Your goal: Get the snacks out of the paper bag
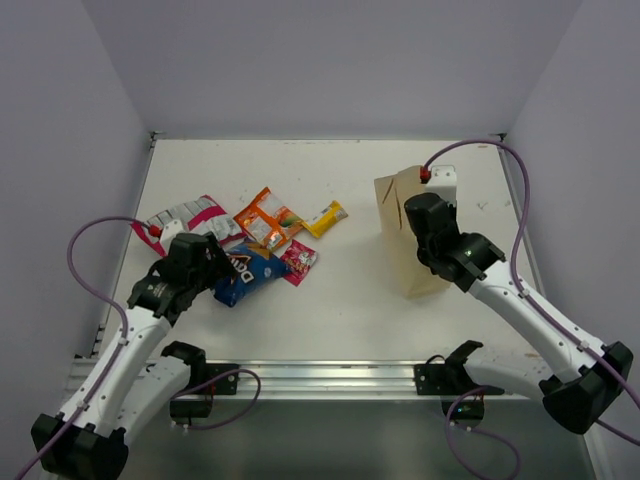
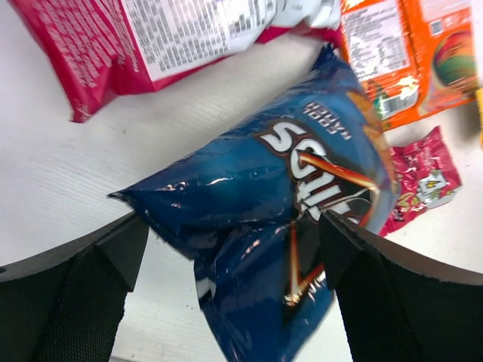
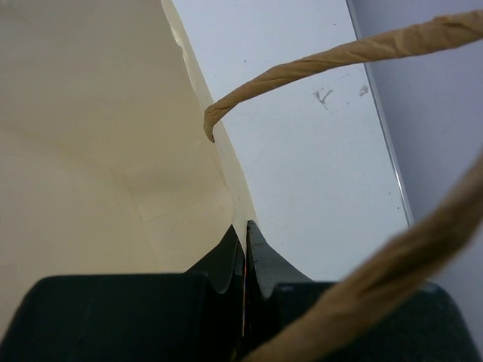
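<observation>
On the left of the table (image 1: 350,320), the shiny blue Doritos bag (image 2: 264,219) is seen lying between the spread fingers of the left gripper (image 2: 230,234). The tan paper bag (image 1: 395,240) is pinched at its rim by the right gripper (image 3: 245,237).

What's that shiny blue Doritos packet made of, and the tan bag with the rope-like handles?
The blue Doritos bag looks like thin glossy plastic film, going by its bright glare streaks and sharp crinkles. The paper bag seems to be matte tan kraft paper: no shine, only soft creases. Its handle is apparently twisted paper cord, judging by the spiral ridges.
</observation>
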`<state>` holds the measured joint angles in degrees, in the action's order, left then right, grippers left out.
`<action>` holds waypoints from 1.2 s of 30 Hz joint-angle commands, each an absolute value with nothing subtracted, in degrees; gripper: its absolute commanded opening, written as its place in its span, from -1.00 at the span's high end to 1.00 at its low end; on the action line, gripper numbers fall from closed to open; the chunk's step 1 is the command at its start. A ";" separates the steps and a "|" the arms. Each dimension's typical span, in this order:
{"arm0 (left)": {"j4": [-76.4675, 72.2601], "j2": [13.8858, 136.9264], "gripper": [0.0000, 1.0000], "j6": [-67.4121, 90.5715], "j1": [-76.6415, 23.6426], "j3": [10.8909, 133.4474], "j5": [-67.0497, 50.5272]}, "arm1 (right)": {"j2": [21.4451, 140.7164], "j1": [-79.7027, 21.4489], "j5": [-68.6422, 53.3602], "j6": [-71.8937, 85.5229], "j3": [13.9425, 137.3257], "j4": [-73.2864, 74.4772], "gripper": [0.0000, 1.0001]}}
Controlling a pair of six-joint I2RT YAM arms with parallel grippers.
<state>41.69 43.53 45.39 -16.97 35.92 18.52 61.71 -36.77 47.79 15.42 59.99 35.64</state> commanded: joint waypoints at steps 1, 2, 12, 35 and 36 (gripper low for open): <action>47.36 41.40 -1.00 43.52 -16.61 44.97 23.64 | 60.73 -36.30 45.71 15.56 63.01 36.39 1.00; 48.24 40.87 -1.00 42.81 -16.61 46.22 24.25 | 60.82 -36.12 44.75 15.38 63.54 36.39 1.00; 53.26 38.15 -1.00 33.50 -16.61 56.33 24.97 | 64.07 -24.27 32.97 15.38 72.15 36.47 1.00; 53.70 33.66 -1.00 25.49 -16.61 62.05 24.96 | 87.71 -2.29 7.12 20.83 86.40 35.33 1.00; 53.79 33.58 -1.00 25.31 -16.61 62.14 25.31 | 87.89 -1.94 6.86 20.74 86.05 35.33 0.99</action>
